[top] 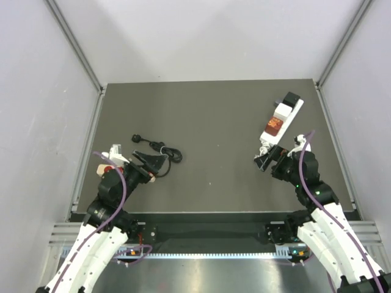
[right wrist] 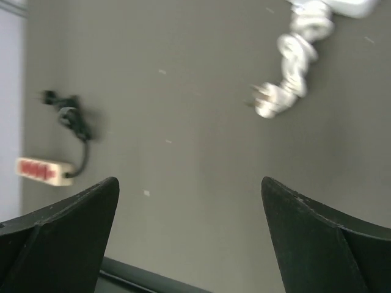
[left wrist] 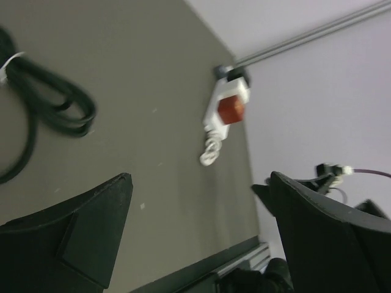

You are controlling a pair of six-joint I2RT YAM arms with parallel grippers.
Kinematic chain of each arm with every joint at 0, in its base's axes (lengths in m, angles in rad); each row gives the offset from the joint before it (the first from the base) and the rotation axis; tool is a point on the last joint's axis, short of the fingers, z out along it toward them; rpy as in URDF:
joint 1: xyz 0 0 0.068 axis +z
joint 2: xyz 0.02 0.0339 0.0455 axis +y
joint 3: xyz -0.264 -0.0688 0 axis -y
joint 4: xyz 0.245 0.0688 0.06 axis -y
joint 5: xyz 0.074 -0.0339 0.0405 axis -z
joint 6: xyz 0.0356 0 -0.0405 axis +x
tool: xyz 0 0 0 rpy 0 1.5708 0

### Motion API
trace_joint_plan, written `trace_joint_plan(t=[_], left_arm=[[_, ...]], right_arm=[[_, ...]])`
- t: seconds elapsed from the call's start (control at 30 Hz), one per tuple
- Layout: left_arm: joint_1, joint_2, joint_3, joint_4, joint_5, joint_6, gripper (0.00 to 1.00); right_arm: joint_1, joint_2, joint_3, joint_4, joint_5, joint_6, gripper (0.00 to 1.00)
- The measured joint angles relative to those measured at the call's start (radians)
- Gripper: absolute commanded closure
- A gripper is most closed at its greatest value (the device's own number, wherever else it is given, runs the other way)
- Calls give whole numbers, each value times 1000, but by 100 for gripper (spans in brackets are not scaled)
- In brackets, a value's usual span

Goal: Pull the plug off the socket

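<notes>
Start left with the left gripper (top: 156,166), spread wide and empty by the black cable (top: 162,149) and beige strip (top: 116,152), well apart from the work. Move right to the right gripper (top: 266,160), equally agape and holding nothing, just short of the coiled white cord (top: 264,148) of the socket (top: 299,107). Expect a reach by this nearer arm up and slightly rightward along the strip's long axis, slanting toward the far-right corner, with the orange-red plug (top: 274,126) seated first in line.

Pretty clearly a robotics lab cell: dark bench (top: 214,122) boxed in by plain pale walls (top: 36,91) on aluminium rails (top: 74,46), two arms (top: 113,195) bolted at its near edge.
</notes>
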State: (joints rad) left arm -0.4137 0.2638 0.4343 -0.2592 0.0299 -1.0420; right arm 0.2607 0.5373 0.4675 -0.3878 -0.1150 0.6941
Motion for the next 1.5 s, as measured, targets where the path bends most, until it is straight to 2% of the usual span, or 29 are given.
trace_joint_plan(t=[0.23, 0.4, 0.6, 0.67, 0.7, 0.77, 0.87, 1.0, 1.17, 1.23, 1.3, 1.37, 1.5], left_arm=[[0, 71, 15, -165, -29, 49, 2], [1, 13, 84, -324, -144, 16, 5], [1, -102, 90, -276, -64, 23, 16], [1, -80, 88, -212, 0, 23, 11], [1, -48, 87, -166, 34, 23, 1], [1, 70, 87, -61, 106, 22, 1], [-3, 349, 101, 91, 203, 23, 1], [-67, 700, 187, 211, 237, 64, 2], [-214, 1046, 457, 290, 170, 218, 4], [-258, 1170, 571, 361, 148, 291, 11], [-285, 1289, 658, 451, 146, 349, 16], [-298, 1394, 716, 541, 165, 384, 16], [-303, 1633, 840, 700, 240, 393, 19]], right_arm=[[0, 23, 39, -171, 132, -30, 0], [-1, 64, 88, -193, 89, -48, 0], [-1, 129, 105, -176, 38, -74, 0], [-1, 161, 105, -175, 47, -73, 0], [-1, 178, 105, -174, 55, -73, 0], [-1, 222, 106, -174, 84, -68, 0], [-1, 283, 133, -182, 140, -68, 0], [-1, 360, 209, -169, 209, -89, 0], [-2, 480, 274, -139, 258, -119, 0], [-1, 546, 303, -135, 270, -135, 0], [-2, 595, 329, -136, 289, -147, 0], [-2, 629, 355, -140, 319, -162, 0], [-9, 682, 421, -153, 373, -193, 0]])
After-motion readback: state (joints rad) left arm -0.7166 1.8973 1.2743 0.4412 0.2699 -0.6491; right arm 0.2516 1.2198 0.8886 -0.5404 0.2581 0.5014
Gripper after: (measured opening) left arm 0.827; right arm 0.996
